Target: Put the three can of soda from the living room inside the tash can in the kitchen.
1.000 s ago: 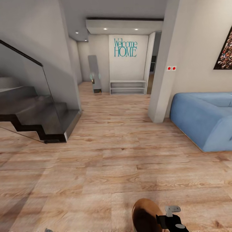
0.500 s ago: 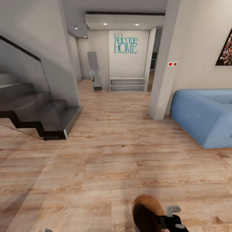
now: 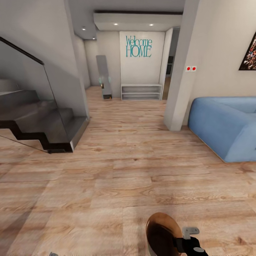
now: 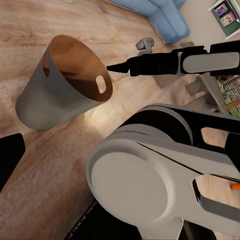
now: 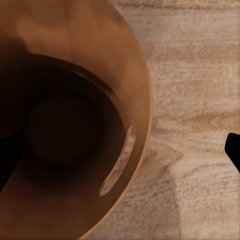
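Robot's in the hall, on bare wood floor (image 3: 106,199). Stairs (image 3: 39,124) are front-left, the blue sofa (image 3: 224,131) is front-right, and a "Welcome HOME" wall (image 3: 138,49) is straight ahead.

Key relation: the tash can (image 3: 160,236) sits right at the right end effector (image 3: 190,241), low and just in front of the trunk, so the right arm is much nearer than the left. In the left wrist view the bin's long axis leans off vertical and the mouth faces up and sideways, brown inside showing. The right arm's dark fingertip reaches the rim next to a handle slot.

In the right wrist view the dark fingers (image 5: 234,150) sit either side of the bin wall, one inside and one outside, w/ floor showing btwn wall and outer finger. Can't tell if it's clenched on the rim or loose.

Left end effector (image 4: 9,157) is just a dark sliver at the edge, state unclear.

Hard to read:
- Bin is cut off at the bottom of the head view.
- Can't tell if its base touches the floor.
- Tiny orange speck (image 4: 235,186) past the robot's body, too small to call.

Prob. in transit.
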Motion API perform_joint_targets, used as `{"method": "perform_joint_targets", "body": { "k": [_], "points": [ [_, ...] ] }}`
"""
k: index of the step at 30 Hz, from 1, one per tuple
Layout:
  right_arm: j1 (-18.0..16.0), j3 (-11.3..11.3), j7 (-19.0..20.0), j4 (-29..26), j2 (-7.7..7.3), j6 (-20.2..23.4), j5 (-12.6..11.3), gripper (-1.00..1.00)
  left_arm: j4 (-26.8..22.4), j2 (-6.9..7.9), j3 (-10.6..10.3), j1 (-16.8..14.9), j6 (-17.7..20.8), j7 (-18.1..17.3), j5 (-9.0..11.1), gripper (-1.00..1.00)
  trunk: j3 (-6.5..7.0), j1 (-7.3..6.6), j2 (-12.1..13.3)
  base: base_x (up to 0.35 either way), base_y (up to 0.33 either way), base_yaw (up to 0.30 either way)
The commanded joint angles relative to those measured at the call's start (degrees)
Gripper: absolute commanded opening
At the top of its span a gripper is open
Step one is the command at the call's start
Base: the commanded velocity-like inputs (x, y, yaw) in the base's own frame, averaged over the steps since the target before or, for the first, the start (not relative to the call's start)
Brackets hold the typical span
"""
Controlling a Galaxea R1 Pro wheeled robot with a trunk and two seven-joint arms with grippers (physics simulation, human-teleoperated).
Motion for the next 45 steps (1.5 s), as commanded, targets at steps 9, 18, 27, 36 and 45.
{"method": "perform_joint_targets", "body": {
  "k": [9, 18, 27, 36, 45],
  "points": [
    [0.0, 0.0, 0.0, 0.0, 0.00, 0.0, 0.0, 1.00, 0.0, 0.00, 0.0, 0.0, 0.0, 0.0, 0.0, 1.00, -2.40, 1.98, -3.6, 0.000, 0.000, 0.000],
    [0.0, 0.0, 0.0, 0.0, 0.00, 0.0, 0.0, 1.00, 0.0, -0.01, 0.0, 0.0, 0.0, 0.0, 0.0, 1.00, -3.64, 2.64, -4.8, 0.000, 0.000, 0.000],
    [0.0, -0.1, 0.0, 0.1, 0.00, 0.0, 0.0, 1.00, 0.0, 0.01, 0.0, 0.0, 0.0, 0.0, 0.0, 1.00, -4.13, 2.64, -4.8, 0.000, 0.000, 0.000],
    [0.0, 0.0, 0.0, 0.0, 0.00, 0.0, 0.0, 1.00, 0.0, 0.01, 0.0, 0.0, 0.0, 0.0, 0.0, 1.00, -4.17, 2.64, -4.8, 0.097, 0.000, 0.000],
    [0.0, 0.0, 0.0, 0.1, 0.00, 0.0, 0.0, 1.00, 0.0, 0.00, 0.0, 0.0, 0.0, 0.0, 0.0, 1.00, -4.34, 2.64, -4.8, 0.053, 0.000, 0.000]
  ]
}}
